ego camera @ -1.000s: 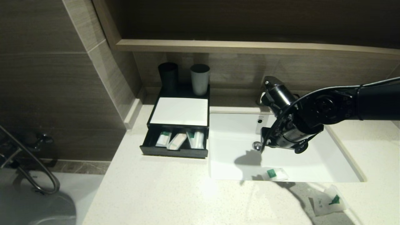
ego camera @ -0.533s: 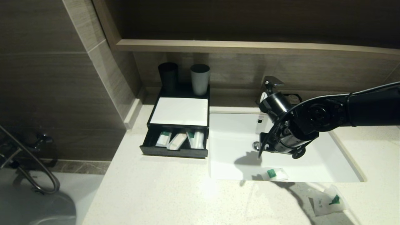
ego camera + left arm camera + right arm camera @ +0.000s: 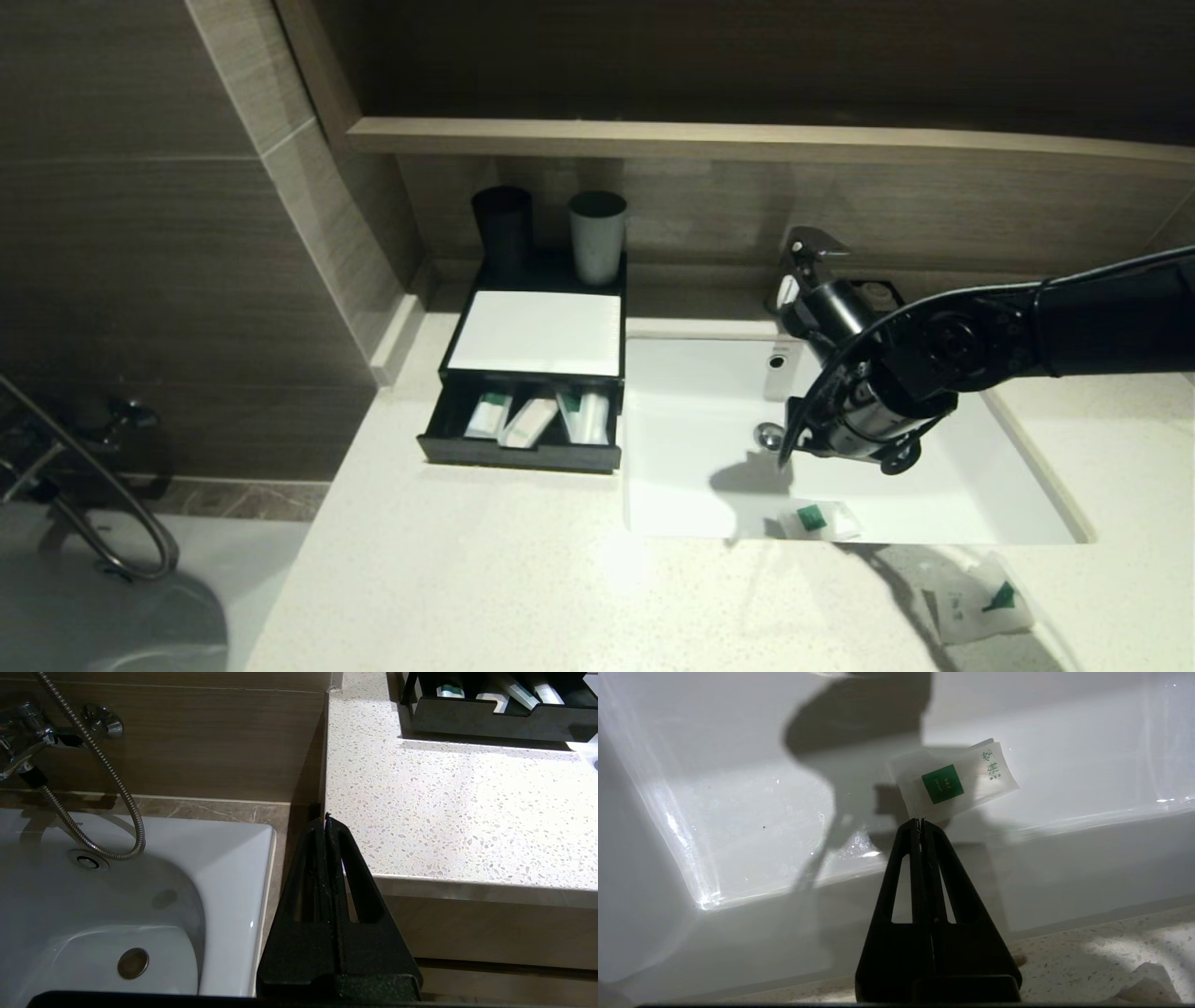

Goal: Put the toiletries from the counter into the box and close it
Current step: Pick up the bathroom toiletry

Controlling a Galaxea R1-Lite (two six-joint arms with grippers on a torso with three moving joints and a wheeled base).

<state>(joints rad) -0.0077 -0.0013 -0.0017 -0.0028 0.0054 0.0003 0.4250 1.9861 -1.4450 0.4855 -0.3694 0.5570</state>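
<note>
My right gripper (image 3: 780,455) (image 3: 920,820) hangs shut over the white basin (image 3: 691,401), nothing between its fingers. Just beyond its tips a clear packet with a green square (image 3: 817,520) (image 3: 952,781) lies on the basin floor by the front wall. A squarish packet with a green mark (image 3: 980,602) lies on the speckled counter (image 3: 523,560) at the front right. The black box (image 3: 537,331) with a white panel has its drawer (image 3: 523,448) pulled open, with four packets (image 3: 537,415) inside. My left gripper (image 3: 325,819) is shut and empty, higher than the counter, near its left front corner.
A black cup (image 3: 502,224) and a grey cup (image 3: 597,233) stand on the back of the box's top. A chrome faucet (image 3: 803,247) rises behind the basin. A bathtub (image 3: 117,896) with a shower hose lies left of the counter. A wooden ledge runs along the wall.
My right arm has shifted a little left and lower over the basin, gripper shut throughout. The packet in the basin has stayed where it was.
</note>
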